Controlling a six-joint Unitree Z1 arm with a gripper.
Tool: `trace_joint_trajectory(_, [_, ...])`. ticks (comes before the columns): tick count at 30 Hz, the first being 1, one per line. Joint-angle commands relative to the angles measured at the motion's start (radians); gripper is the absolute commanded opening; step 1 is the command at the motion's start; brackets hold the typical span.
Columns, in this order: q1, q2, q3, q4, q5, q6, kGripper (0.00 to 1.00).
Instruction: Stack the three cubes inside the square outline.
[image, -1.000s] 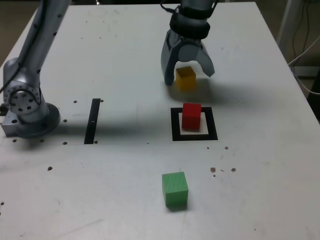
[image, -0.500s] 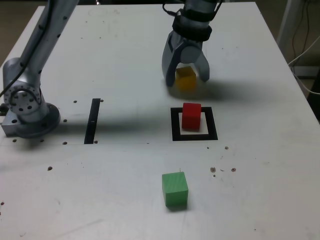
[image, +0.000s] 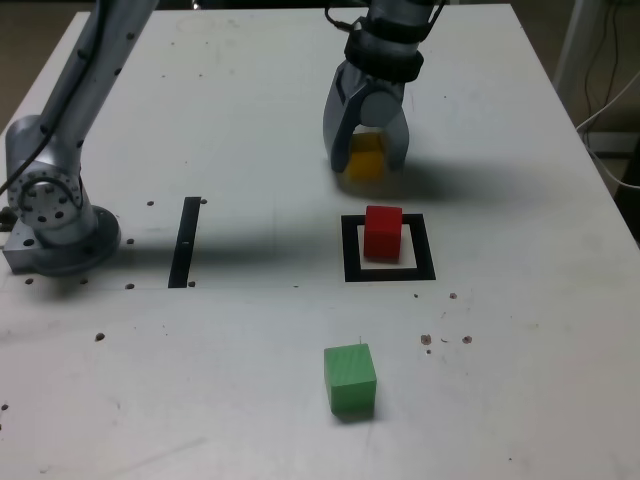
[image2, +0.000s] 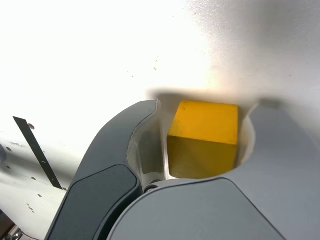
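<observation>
Closing hand (image: 370, 160) around yellow cube (image: 365, 158), red (image: 383, 233) in sq. outline (image: 426, 248).

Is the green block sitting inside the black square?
No, the green block sits on the bare tabletop, outside the black square, which has the red block in it.

Base: a dark grey round foot (image: 78, 248) at the exterior view's left, with a paler, squared block (image: 22, 252) on its left side. Shoulder housing (image: 47, 185): light grey, rounded, marked with small dark round spots. Arm tube (image: 88, 95): grey and smooth, dotted with similar spots; a black cable (image: 76, 88) runs along it. Wrist section (image: 385, 55): grey, with black bands and thin black cables at the far end. Gripper (image: 368, 167): grey, curved jaws; the wrist view shows smooth outer panels edged by dark seams, with paler inner faces.
</observation>
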Motion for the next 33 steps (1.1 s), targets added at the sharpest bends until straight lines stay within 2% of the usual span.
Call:
trace_joint_trajectory(1, [-0.002, 0.001, -0.004, 0.005, 0.0, 0.001, 0.27])
trace_joint_trajectory(10, [-0.004, -0.011, -0.003, 0.012, -0.001, 0.003, 0.27])
trace_joint_trajectory(16, [-0.028, -0.06, -0.003, 0.039, 0.008, 0.005, 0.27])
trace_joint_trajectory(26, [-0.174, -0.172, -0.033, 0.144, 0.011, -0.019, 0.27])
trace_joint_trajectory(33, [-0.288, -0.191, -0.046, 0.16, -0.009, -0.069, 0.27])
